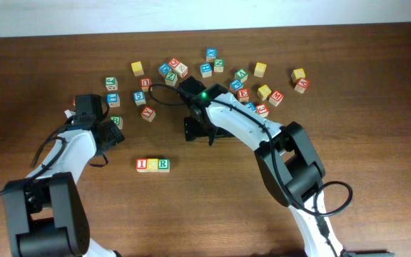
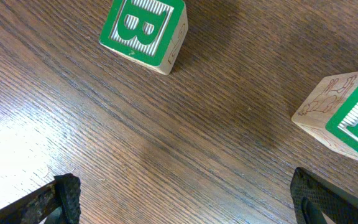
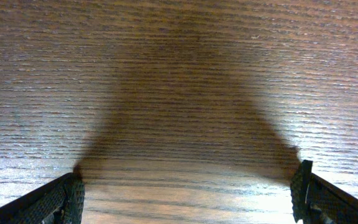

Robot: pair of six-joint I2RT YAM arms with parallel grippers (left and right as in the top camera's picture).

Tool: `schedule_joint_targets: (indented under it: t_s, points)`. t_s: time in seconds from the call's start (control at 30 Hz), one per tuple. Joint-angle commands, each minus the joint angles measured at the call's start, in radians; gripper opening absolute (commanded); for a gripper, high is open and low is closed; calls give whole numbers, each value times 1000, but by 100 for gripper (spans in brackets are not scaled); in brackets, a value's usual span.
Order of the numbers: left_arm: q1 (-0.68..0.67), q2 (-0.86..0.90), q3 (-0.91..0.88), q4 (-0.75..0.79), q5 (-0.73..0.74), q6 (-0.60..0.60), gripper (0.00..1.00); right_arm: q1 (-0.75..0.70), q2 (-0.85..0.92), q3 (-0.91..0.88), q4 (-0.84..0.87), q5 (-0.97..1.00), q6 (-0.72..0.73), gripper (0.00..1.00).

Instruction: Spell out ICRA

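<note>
Right pincer (image 3: 188, 186) is wide open and empty; with the I-C-R row (image 1: 152, 164) behind-left of it, you must next pick the last letter from the loose cubes (image 1: 242, 93) ahead.

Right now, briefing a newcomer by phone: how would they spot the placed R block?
On the wooden table, look toward the near edge from the scattered blocks. Three blocks form a lone row; the R block is its right end, green-lettered, beside the yellow one.

A dark, fine-grained wooden table (image 3: 179, 74) shows a soft sheen beneath a pale wooden block (image 2: 143, 31) with painted faces; ribbed fingers (image 3: 64, 196) look matt black.
</note>
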Motion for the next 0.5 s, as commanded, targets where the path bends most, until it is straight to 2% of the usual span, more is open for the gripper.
schedule_joint_targets:
  t_s: [0.0, 0.07, 0.1, 0.13, 0.17, 0.33, 0.47]
  points:
    - [1, 8, 10, -1, 0, -2, 99, -2, 19, -10, -2, 5, 2, 99]
    - [1, 8, 10, -1, 0, -2, 99, -2, 18, -9, -31, 5, 2, 79]
    - [1, 8, 10, -1, 0, -2, 99, -2, 14, -6, -41, 5, -2, 62]
    - [1, 8, 10, -1, 0, -2, 99, -2, 8, 3, -52, 2, -33, 28]
    - [1, 8, 10, -1, 0, -2, 99, -2, -2, 17, -66, 0, -62, 4]
    - [1, 8, 10, -1, 0, -2, 99, -4, -120, 85, -119, 7, -72, 4]
    - [1, 8, 10, -1, 0, -2, 99, -38, -222, 107, -122, 55, -188, 4]
